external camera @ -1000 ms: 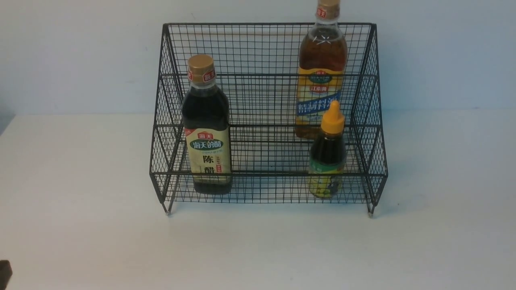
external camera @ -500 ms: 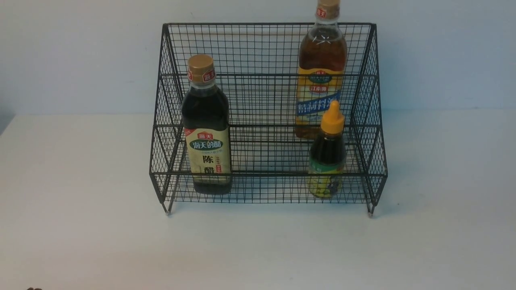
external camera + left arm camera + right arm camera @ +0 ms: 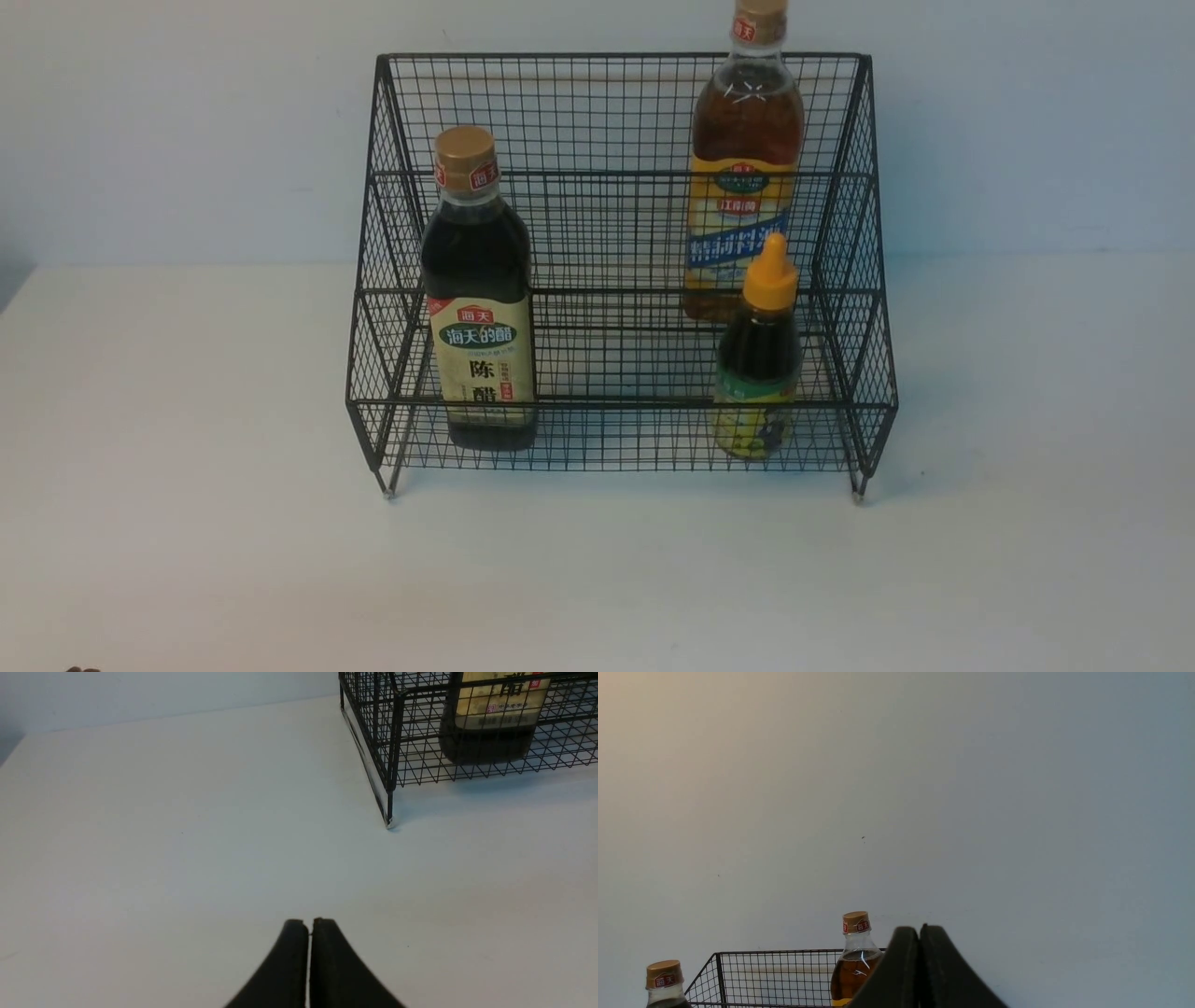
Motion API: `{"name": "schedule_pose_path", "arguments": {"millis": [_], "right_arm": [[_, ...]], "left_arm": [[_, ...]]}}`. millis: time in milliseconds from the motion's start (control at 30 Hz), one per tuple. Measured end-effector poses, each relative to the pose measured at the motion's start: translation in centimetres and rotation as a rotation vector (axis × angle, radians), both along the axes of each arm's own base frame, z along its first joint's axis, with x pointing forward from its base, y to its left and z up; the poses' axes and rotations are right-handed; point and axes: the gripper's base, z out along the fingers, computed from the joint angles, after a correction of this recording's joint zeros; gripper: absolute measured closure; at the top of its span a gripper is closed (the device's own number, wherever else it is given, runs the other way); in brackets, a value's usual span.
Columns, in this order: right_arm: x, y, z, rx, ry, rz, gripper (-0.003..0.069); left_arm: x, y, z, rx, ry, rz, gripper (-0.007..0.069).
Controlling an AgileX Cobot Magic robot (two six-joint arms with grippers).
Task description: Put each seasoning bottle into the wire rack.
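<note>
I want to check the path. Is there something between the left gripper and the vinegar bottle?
Yes. The left gripper, shut, hovers over bare table. The vinegar bottle already stands inside the wire rack, so the rack's front mesh lies between them.

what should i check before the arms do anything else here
1. dark vinegar bottle upright on the lower tier of the wire rack: ok
2. amber bottle upright on the upper tier: ok
3. orange-nozzle squeeze bottle upright on the lower tier, in front of the amber one: ok
4. No bottle on the table outside the rack: ok
5. left gripper shut, holding nothing: ok
6. right gripper shut, holding nothing: ok
</note>
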Motion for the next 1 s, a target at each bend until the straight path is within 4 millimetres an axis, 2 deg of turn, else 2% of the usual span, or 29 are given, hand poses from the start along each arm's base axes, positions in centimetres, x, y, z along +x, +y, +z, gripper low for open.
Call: {"name": "schedule_pose_path", "arguments": {"millis": [367, 500, 633, 667, 700, 733, 833, 867, 900, 1000], "right_arm": [[0.0, 0.0, -0.1, -0.005, 0.008, -0.001, 0.0673], [0.3, 0.0, -0.8, -0.123, 0.047, -0.053, 0.0673], [1.6, -0.2, -4.4, -0.262, 0.208, -0.162, 0.0673], [1.8, -0.2, -4.7, -0.267, 0.221, -0.166, 0.0673], [2.2, -0.4, -6.6, -0.283, 0.278, -0.197, 0.0673], [2.2, -0.4, -6.6, -0.283, 0.277, -0.201, 0.0673], [3.0, -0.6, -11.0, -0.258, 0.409, -0.227, 0.0673], [3.0, -0.6, -11.3, -0.254, 0.418, -0.227, 0.0673], [3.2, -0.6, -12.8, -0.227, 0.475, -0.225, 0.0673], [3.2, -0.7, -13.9, -0.181, 0.543, -0.226, 0.0673]], "left_arm": [[0.0, 0.0, 0.0, 0.001, 0.0, 0.0, 0.0629], [0.0, 0.0, 0.0, 0.001, 0.0, 0.0, 0.0629], [0.0, 0.0, 0.0, 0.001, 0.0, 0.0, 0.0629], [0.0, 0.0, 0.0, 0.001, 0.0, 0.0, 0.0629], [0.0, 0.0, 0.0, 0.001, 0.0, 0.0, 0.0629], [0.0, 0.0, 0.0, 0.001, 0.0, 0.0, 0.0629], [0.0, 0.0, 0.0, 0.001, 0.0, 0.0, 0.0629], [0.0, 0.0, 0.0, 0.001, 0.0, 0.0, 0.0629], [0.0, 0.0, 0.0, 0.0, 0.0, 0.0, 0.0629], [0.0, 0.0, 0.0, 0.0, -0.001, 0.0, 0.0629]]}}
